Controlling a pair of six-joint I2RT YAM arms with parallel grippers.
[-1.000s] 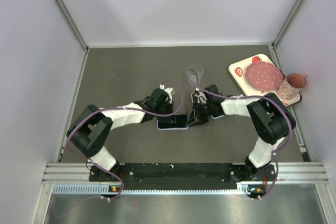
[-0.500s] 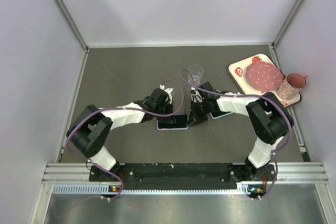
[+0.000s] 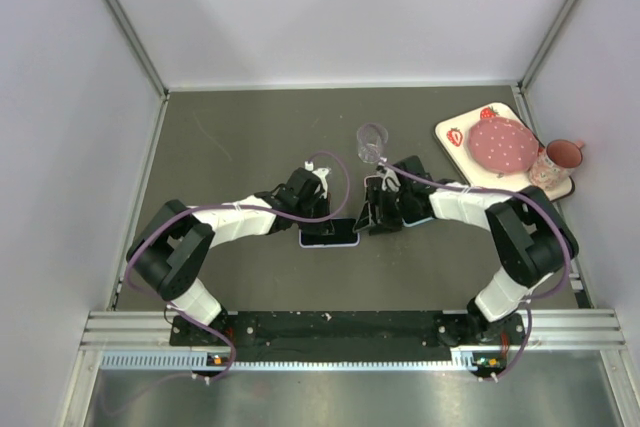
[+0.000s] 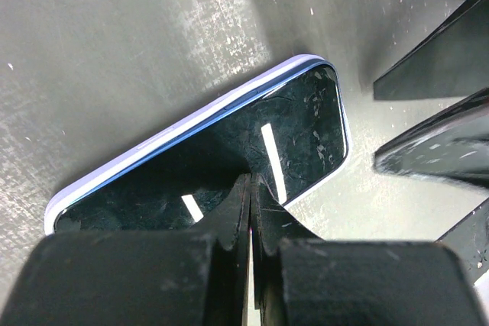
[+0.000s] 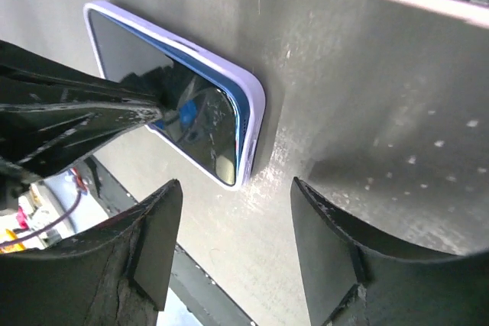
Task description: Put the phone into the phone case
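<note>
At table centre your phone lies screen-up in the lilac case, blue edge showing; left gripper clenched, tips on the glass; right gripper parted, empty, just beside; press off-centre and you may pop an edge out or skid the case.

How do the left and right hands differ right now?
The left hand is shut; the right hand is open. The left hand rests its tips on the phone screen; the right hand hangs off the phone's end, clear of it. Both are black and at the phone.
</note>
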